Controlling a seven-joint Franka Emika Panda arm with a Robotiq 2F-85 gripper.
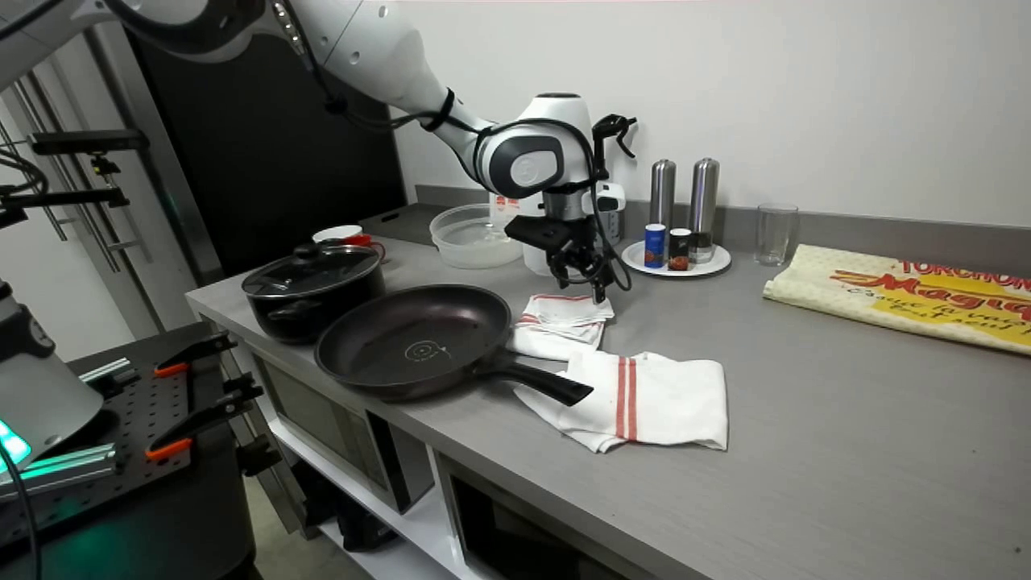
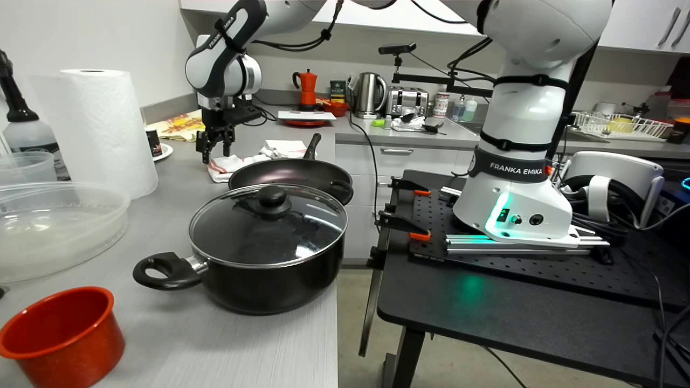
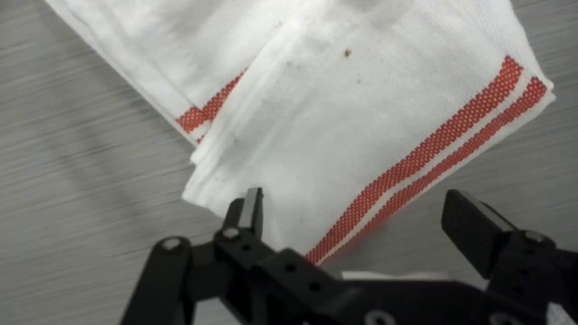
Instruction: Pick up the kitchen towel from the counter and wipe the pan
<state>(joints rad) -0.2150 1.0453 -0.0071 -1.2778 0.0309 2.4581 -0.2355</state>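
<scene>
White cloth, red stripes: kitchen towel (image 3: 334, 126) lies folded on the grey counter (image 1: 838, 435), below the jaws. Jaws spread wide. In the wrist view the left finger (image 3: 251, 214) overlaps the cloth and the right finger (image 3: 474, 230) stands over bare counter, a striped end of the towel showing between them; whether either fingertip touches anything cannot be told.

In an exterior view white cloth shows as two folded parts: far part (image 1: 556, 330) close to the frying pan (image 1: 415, 342), near part (image 1: 672, 403) farther right, the black pan handle (image 1: 548, 379) crossing in front of its left side. One towel or two: cannot tell.

Pan sits upright, dark inside, pale round mark (image 1: 424, 350) on its floor. Just left of it, black pot (image 2: 275, 285), glass lid (image 2: 269, 231) on. Clear plastic tub (image 1: 475, 235) on the far side, beyond pot and pan.

Along the wall, white plate (image 1: 719, 259) with two tall metal cylinders (image 1: 663, 193), a blue canister (image 1: 655, 246) and a dark canister (image 1: 679, 250). Right of the plate, drinking glass (image 1: 776, 234); at far right, yellow printed cloth (image 1: 902, 298), folded flat.
</scene>
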